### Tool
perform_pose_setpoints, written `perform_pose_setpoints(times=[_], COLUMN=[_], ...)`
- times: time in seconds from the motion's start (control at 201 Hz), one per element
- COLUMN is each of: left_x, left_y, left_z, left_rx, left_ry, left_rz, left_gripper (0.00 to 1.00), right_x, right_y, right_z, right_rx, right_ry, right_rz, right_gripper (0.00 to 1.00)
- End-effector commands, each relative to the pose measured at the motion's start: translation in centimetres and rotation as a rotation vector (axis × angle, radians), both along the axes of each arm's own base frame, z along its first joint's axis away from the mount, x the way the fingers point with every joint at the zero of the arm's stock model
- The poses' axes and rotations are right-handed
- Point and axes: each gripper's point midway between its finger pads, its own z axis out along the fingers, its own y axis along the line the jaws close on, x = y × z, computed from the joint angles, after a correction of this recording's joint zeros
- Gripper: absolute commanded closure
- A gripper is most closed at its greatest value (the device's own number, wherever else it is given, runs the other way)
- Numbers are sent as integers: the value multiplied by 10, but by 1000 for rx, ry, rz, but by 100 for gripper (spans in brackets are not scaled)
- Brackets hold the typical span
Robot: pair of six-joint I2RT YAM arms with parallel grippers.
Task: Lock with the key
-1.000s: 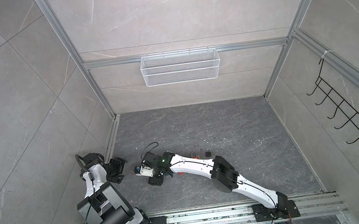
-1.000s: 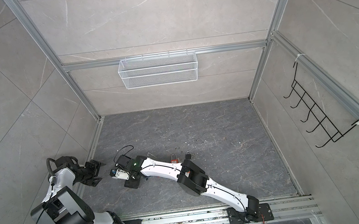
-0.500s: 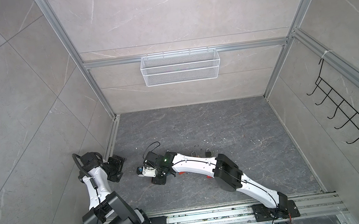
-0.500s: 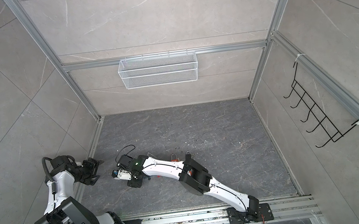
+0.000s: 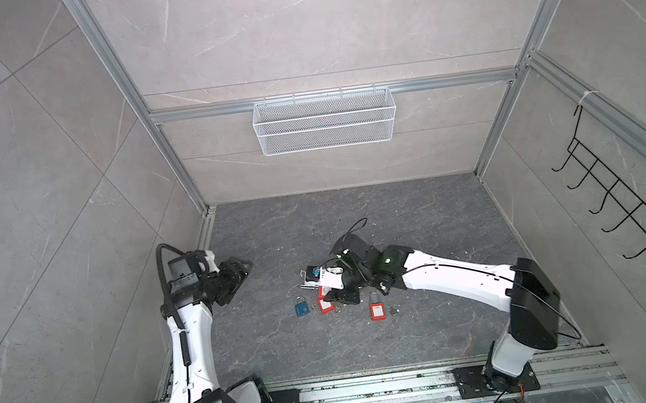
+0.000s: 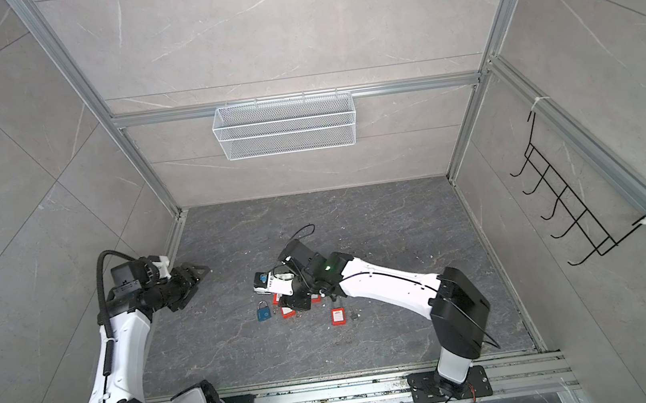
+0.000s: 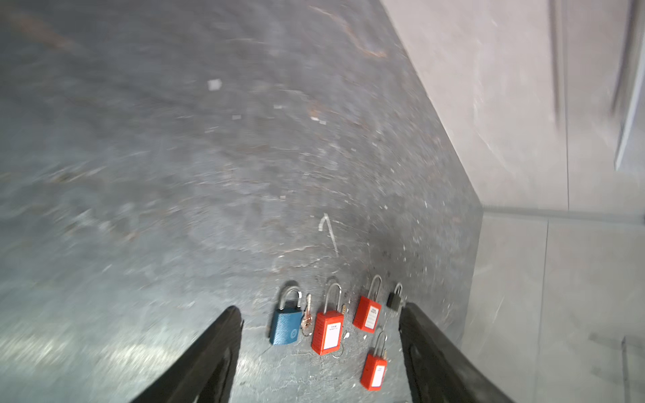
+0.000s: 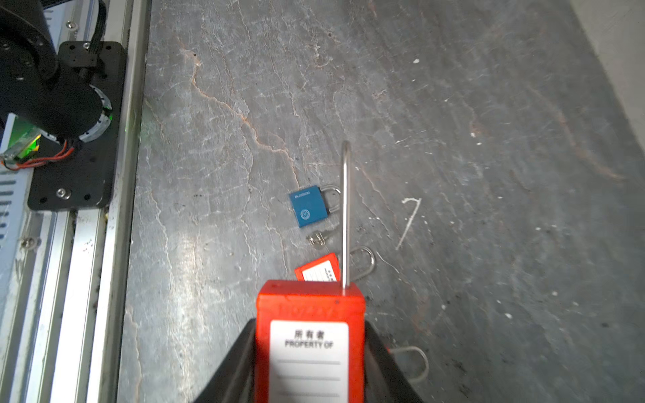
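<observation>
A grey stone surface (image 5: 399, 222) carries a cluster of padlocks (image 5: 326, 306) near its middle. The left end effector (image 7: 320, 307) hangs by the left edge, jaws wide and empty. The right end effector (image 8: 310, 328) clamps a red padlock (image 8: 309, 301) by its body above the cluster, shackle pointing away. This looks like an early stage: the lock is in hand, but a small key (image 7: 306, 315) lies untouched beside a blue padlock (image 7: 286, 326), yet to be fetched, inserted and turned.

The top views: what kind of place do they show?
Probably a robot test cell: tile panels in an aluminium frame, two arms mounted on a base rail, padlocks on the floor.
</observation>
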Motion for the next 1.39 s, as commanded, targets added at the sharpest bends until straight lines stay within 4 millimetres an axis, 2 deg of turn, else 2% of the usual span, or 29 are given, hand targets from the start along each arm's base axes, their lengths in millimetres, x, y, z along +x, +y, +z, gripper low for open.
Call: perform_pose_setpoints(times=[0.0, 0.06, 0.149, 0.259, 0.408, 0.508, 0.622, 0.712, 1.095, 1.22, 1.389], left_x=[12, 11, -1, -20, -70, -100, -116, -122, -122, -125, -130], left_y=[-37, -59, -98, -131, -181, -202, -215, -222, -243, -251, -260], left_z=[32, 35, 42, 46, 54, 55, 60, 61, 51, 50, 47], left_rx=[130, 156, 179, 247, 285, 288, 243, 241, 258, 258, 272], left_ry=[-202, -263, -400, -539, -817, -959, -1055, -1087, -1089, -1111, -1138], left_rz=[-195, -285, -496, -697, -1048, -1222, -1315, -1359, -1440, -1459, -1477], left_gripper=[28, 32, 45, 47, 51, 53, 53, 53, 56, 65, 68], right_x=[1, 1, -3, -11, -29, -34, -40, -42, -51, -52, -52], right_y=[-22, -41, -66, -86, -102, -111, -118, -120, -114, -112, -110], right_z=[21, 24, 28, 37, 52, 55, 53, 52, 55, 51, 52], right_rx=[21, -5, -62, -94, -72, -79, -93, -98, -77, -81, -67], right_ry=[-94, -141, -201, -228, -226, -228, -225, -219, -195, -189, -194], right_rz=[17, 10, 11, 4, 23, 19, 30, 32, 68, 76, 82], right_gripper=[62, 62, 62, 61, 62, 62, 62, 63, 64, 65, 65])
